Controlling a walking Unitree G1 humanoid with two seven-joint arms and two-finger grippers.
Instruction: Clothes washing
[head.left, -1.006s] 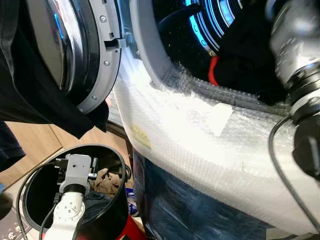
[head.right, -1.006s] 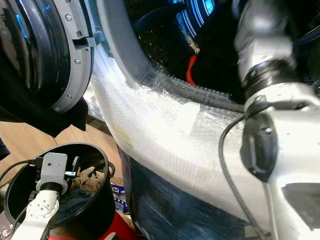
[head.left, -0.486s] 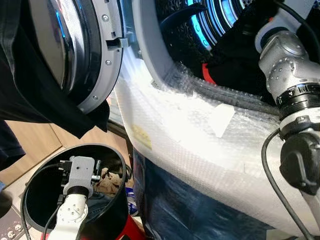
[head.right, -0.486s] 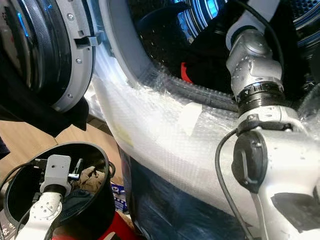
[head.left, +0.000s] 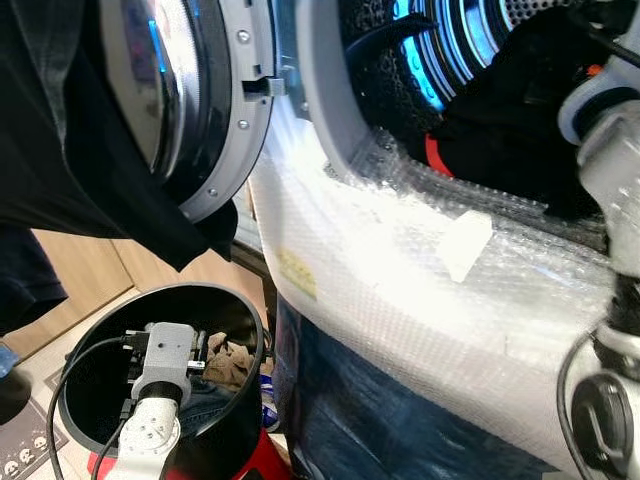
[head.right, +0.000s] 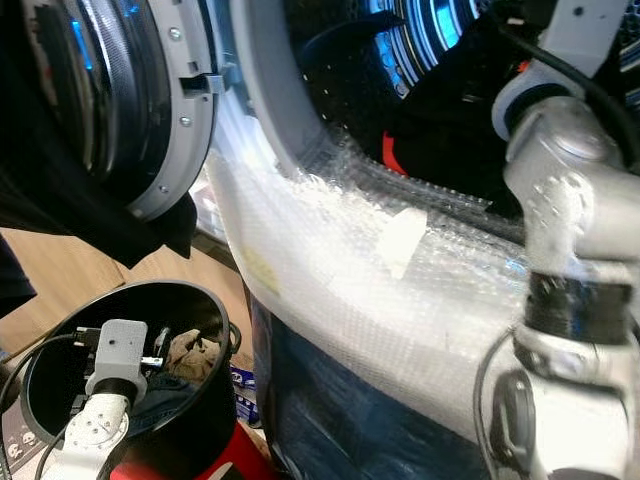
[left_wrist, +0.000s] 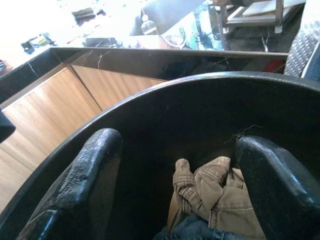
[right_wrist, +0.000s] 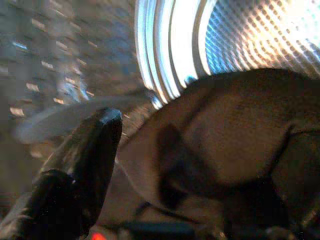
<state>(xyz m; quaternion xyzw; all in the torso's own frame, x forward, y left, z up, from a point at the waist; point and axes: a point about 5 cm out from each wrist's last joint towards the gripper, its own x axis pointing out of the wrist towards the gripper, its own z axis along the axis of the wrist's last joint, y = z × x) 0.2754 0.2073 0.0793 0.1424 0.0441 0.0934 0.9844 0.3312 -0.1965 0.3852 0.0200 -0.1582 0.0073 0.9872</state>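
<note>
Two grippers are at work on a front-loading washing machine (head.left: 400, 290) whose front is wrapped in bubble wrap (head.left: 420, 270) and whose round door (head.left: 200, 110) is swung open toward the robot's left, with a dark garment (head.left: 70, 170) hanging over it. The left gripper (left_wrist: 175, 180) reaches down into a black bucket (head.left: 235, 420) standing on the floor just beside the machine; its two black fingers (left_wrist: 80, 180) are spread wide with nothing between them, poised above a beige crumpled garment (left_wrist: 215, 195) and a bit of blue denim (left_wrist: 195, 231) lying in the bottom. The right arm (head.right: 565, 250) extends through the door opening into the lit, perforated drum (right_wrist: 260, 35), where dark clothing (head.left: 510, 130) with a red patch is piled. The right gripper (right_wrist: 165, 165) is inside, close against dark cloth (right_wrist: 225, 145); one finger (right_wrist: 90, 155) is visible, and whether it is open or gripping cannot be told
</note>
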